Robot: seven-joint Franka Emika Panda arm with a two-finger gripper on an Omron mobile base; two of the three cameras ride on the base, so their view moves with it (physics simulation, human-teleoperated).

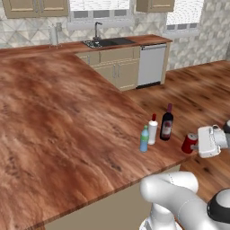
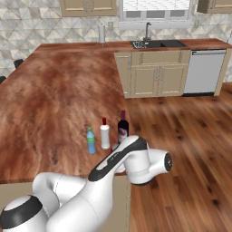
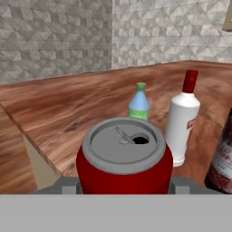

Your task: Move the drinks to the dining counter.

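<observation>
The short red can with a grey top sits between my gripper's fingers, which are shut on its sides. From the left base view the red can hangs, slightly tilted, at the near right edge of the dining counter, with the gripper reaching in from the right. Just left of it on the counter stand the dark wine bottle, the white bottle with a red cap and the blue-green bottle, all upright. From the right base view they appear as wine bottle, white bottle and blue-green bottle.
Beyond the counter's edge lies wooden floor. At the back, a narrower counter carries a sink with a faucet, above beige cabinets and a white dishwasher. My own white arm rises close beside the counter's near edge.
</observation>
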